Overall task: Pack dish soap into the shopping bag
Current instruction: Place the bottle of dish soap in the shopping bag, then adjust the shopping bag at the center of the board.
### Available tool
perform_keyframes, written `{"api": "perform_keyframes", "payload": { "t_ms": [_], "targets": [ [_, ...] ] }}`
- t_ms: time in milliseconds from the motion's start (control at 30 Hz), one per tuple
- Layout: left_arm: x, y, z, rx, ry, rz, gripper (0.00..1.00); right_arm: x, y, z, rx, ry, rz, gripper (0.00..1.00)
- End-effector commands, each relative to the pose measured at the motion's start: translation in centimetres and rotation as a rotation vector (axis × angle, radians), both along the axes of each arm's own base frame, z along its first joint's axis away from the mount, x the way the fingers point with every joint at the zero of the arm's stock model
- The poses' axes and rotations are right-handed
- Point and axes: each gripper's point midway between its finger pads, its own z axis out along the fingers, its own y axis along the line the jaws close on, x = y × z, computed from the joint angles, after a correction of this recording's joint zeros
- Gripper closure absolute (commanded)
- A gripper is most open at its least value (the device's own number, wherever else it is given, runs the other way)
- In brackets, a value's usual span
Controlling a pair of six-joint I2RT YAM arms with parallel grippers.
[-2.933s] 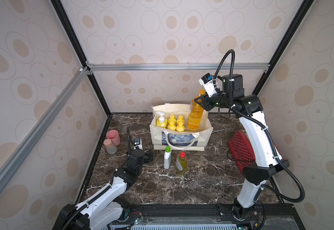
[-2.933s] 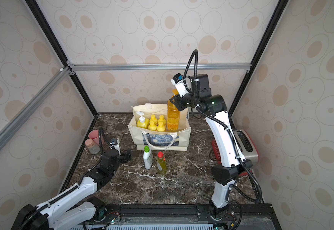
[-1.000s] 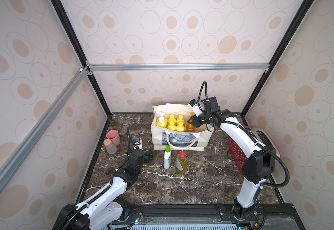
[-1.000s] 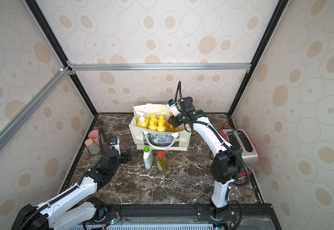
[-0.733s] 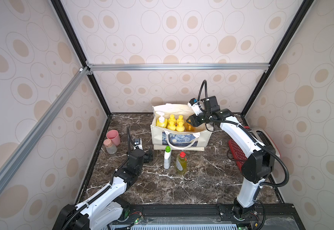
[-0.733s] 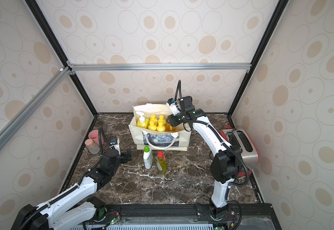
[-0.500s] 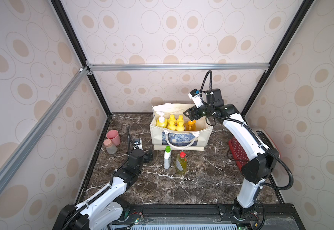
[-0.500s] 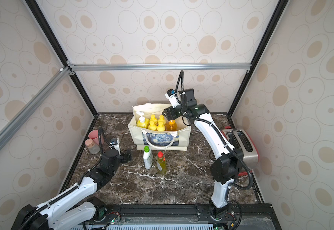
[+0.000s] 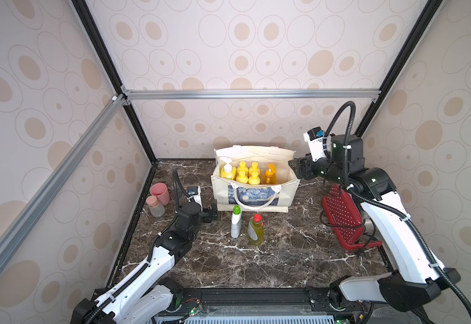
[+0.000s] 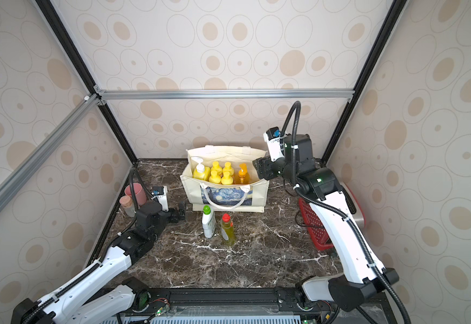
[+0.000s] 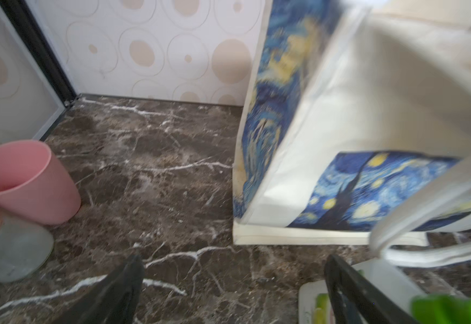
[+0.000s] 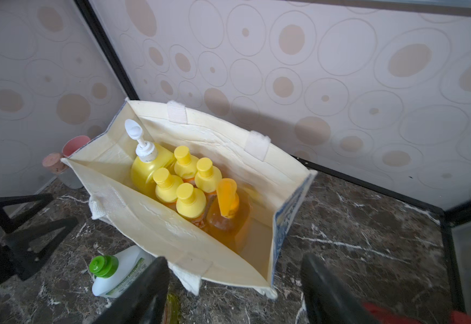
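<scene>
**Marble bench (image 9: 284, 252): packing is nearly done**

Left pincer (image 9: 213, 214) gapes empty beside the white green-capped bottle (image 9: 236, 221). The greenish red-capped bottle (image 9: 255, 230) stands next to it, in front of the shopping bag (image 9: 287, 193) holding six soaps (image 9: 247, 172). Right pincer (image 9: 293, 168) hangs open and empty. Next job, I think: grab the shopping bag

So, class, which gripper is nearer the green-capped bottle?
Left. The left gripper is low, just beside the bottle; the right gripper hangs high by the bag's end, well away.
</scene>
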Motion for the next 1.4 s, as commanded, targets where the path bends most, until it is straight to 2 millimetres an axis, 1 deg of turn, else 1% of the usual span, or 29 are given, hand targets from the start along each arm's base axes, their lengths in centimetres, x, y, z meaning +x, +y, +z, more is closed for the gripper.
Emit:
{"api": "perform_keyframes", "payload": {
  "t_ms": [0,100,133,200,300,433,533,600,700,767,833,933,967,1000,1033,1067,1100,1167,1233,1267,1300,1367],
  "targets": [
    [-0.3,-1.2,5.0,-0.060,-0.032,-0.071,0.01,0.7,-2.4,-4.6,-0.103,0.136,-0.136,0.24],
    [0.2,-1.3,7.8,-0.038,-0.033,-0.070,0.01,1.3,-2.6,-6.3,-0.133,0.187,-0.154,0.24],
    [0.6,-1.5,9.2,-0.042,-0.045,-0.067,0.01,1.8,-2.6,-6.9,-0.138,0.203,-0.161,0.24],
    [1.4,-1.2,10.2,0.021,-0.011,-0.047,0.01,2.8,-2.3,-7.9,-0.134,0.233,-0.159,0.24],
    [3.4,-1.8,10.9,0.067,0.050,-0.055,0.01,3.9,-1.3,-9.4,-0.126,0.290,-0.137,0.27],
    [5.9,-3.0,10.4,0.101,0.108,-0.082,0.01,4.8,-1.1,-11.4,-0.153,0.357,-0.148,0.43],
    [7.0,-3.7,9.4,0.110,0.149,-0.100,0.01,4.9,-1.3,-12.0,-0.173,0.372,-0.161,0.61],
    [7.6,-3.9,8.6,0.112,0.170,-0.104,0.01,4.9,-1.6,-11.6,-0.181,0.364,-0.173,0.76],
    [8.4,-4.1,8.0,0.119,0.200,-0.104,0.02,4.8,-2.0,-10.3,-0.177,0.340,-0.192,0.94],
    [8.7,-4.5,8.0,0.120,0.210,-0.121,0.05,4.8,-2.2,-9.1,-0.164,0.321,-0.203,1.00],
    [8.8,-4.7,8.1,0.119,0.216,-0.132,0.11,4.8,-2.1,-7.9,-0.148,0.303,-0.205,1.00],
    [8.6,-4.8,7.9,0.118,0.224,-0.140,0.32,4.9,-1.9,-6.0,-0.123,0.275,-0.201,1.00],
    [8.5,-4.8,7.8,0.115,0.225,-0.145,0.41,4.9,-1.9,-5.7,-0.119,0.269,-0.201,1.00],
    [8.3,-4.8,7.9,0.107,0.224,-0.147,0.49,4.8,-1.9,-5.5,-0.118,0.267,-0.200,1.00],
    [8.1,-4.9,7.8,0.102,0.224,-0.153,0.54,4.8,-2.0,-5.6,-0.124,0.270,-0.204,1.00],
    [7.9,-4.9,8.0,0.094,0.220,-0.160,0.59,4.8,-2.1,-5.9,-0.132,0.276,-0.209,1.00],
    [7.6,-5.0,8.2,0.082,0.217,-0.169,0.61,4.7,-2.3,-6.3,-0.141,0.282,-0.213,1.00],
    [7.1,-5.4,8.5,0.057,0.211,-0.195,0.60,4.5,-2.6,-7.6,-0.159,0.302,-0.226,1.00],
    [6.7,-5.8,8.8,0.032,0.204,-0.218,0.57,4.2,-3.1,-8.7,-0.175,0.308,-0.242,1.00],
    [6.4,-5.9,9.0,0.022,0.198,-0.227,0.54,4.0,-3.4,-9.0,-0.182,0.305,-0.252,0.97],
    [6.3,-5.9,9.2,0.018,0.192,-0.231,0.48,3.8,-3.6,-9.0,-0.185,0.300,-0.258,0.93],
    [5.7,-5.8,9.6,0.011,0.171,-0.240,0.19,3.5,-3.8,-8.5,-0.181,0.284,-0.258,0.80]
  ]
}}
